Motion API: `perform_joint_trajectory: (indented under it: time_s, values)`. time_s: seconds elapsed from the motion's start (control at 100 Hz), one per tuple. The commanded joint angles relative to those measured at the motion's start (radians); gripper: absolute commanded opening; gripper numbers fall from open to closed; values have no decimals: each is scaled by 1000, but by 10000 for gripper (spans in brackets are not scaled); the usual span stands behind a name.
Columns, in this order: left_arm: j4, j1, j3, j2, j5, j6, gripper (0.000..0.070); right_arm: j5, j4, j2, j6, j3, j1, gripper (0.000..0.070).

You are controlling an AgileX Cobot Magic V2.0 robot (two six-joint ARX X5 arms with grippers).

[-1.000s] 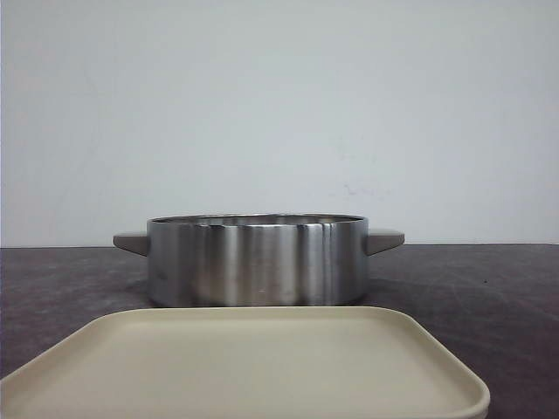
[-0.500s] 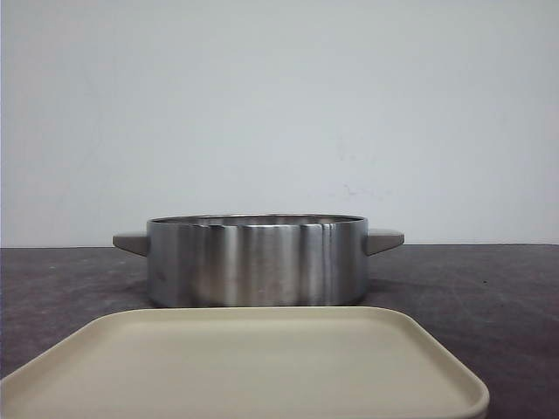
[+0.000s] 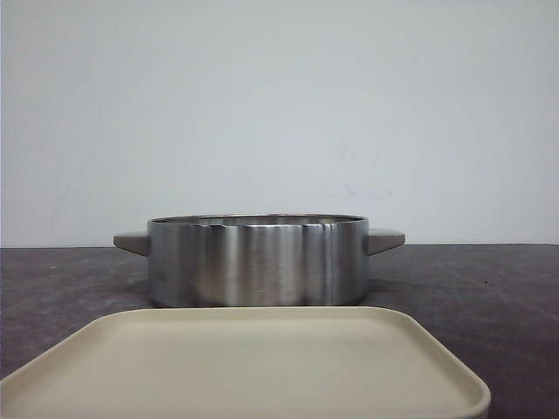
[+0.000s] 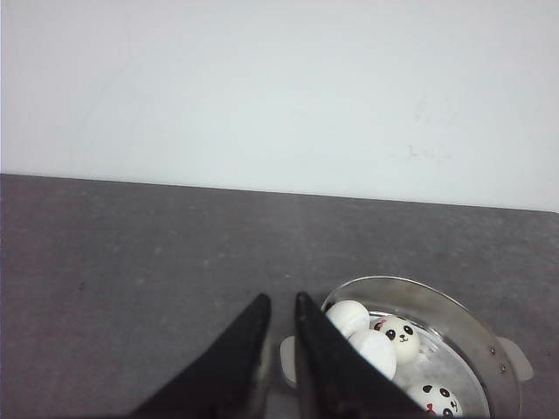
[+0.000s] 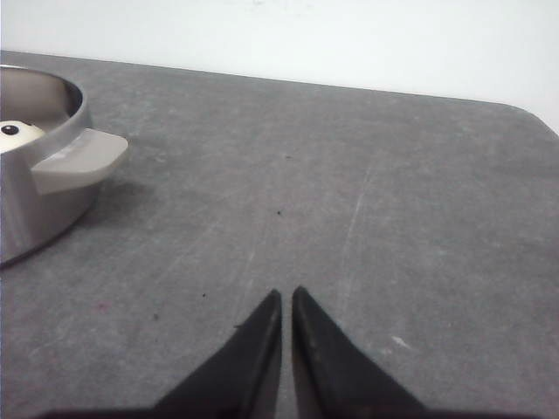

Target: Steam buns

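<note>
a steel pot [image 3: 257,260] with two grey handles stands on the dark table [image 3: 489,297], just behind a beige tray [image 3: 244,367] at the near edge. from the front the pot's wall hides what is inside.

the left wrist view looks down into the pot [image 4: 454,336]: the buns [image 4: 395,336] lie inside it, three close together and one apart, white and glossy, with panda faces showing on two of them. one more bun [image 5: 16,133] peeks over the rim in the right wrist view, beside a grey handle [image 5: 79,160].

the left gripper [image 4: 279,305] hangs above the table just beside the pot, its black fingers nearly together, a thin gap between the tips, holding nothing. the right gripper [image 5: 286,297] is over bare table [image 5: 349,201], apart from the pot, its fingers likewise almost closed and empty.
</note>
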Motion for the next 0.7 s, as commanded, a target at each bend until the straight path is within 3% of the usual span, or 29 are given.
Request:
perform_joint_trajectory:
  time_s: [0.0,0.69]
  values:
    - [13,-2,9,5,-2,-1,0,5,-2,-3,-11,-5,-6,12]
    - [13,-2,9,5,-3,-1,0,15,23,-3,-10,-5,-7,13]
